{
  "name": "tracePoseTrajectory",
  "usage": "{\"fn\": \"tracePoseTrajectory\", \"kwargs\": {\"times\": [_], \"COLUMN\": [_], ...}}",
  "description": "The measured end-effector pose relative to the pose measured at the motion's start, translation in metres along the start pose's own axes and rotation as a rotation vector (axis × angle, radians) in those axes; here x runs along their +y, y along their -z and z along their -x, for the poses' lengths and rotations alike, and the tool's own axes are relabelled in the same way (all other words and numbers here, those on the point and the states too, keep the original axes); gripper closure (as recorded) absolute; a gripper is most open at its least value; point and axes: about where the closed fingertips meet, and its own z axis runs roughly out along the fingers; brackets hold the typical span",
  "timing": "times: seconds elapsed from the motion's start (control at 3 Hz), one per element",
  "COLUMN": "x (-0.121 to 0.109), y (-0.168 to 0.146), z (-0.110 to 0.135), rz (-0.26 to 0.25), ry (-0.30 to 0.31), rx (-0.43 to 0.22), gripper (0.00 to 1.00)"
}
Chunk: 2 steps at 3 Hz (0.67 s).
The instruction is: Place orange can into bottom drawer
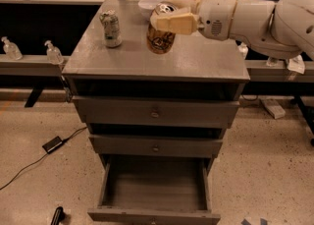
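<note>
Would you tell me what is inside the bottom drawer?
Only bare grey floor shows in the bottom drawer; its front strip is hidden. The pincer holds the orange can over the cabinet.

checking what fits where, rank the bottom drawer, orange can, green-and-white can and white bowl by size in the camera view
1. bottom drawer, by far the largest.
2. orange can, with the gripper at its top, and green-and-white can look about alike, so unranked.
3. white bowl: partly hidden behind the gripper and farther back, so unsure.
</note>
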Motion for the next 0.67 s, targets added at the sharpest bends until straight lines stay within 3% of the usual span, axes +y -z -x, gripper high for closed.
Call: {"fn": "tracePoseTrajectory", "kwargs": {"times": [0.33, 0.67], "x": [0.0, 0.036], "y": [0.0, -0.006], "z": [0.0, -0.013], "rz": [0.0, 0.05], "ry": [0.0, -0.023], "rx": [0.0, -0.02], "gripper": [1.0, 1.0]}}
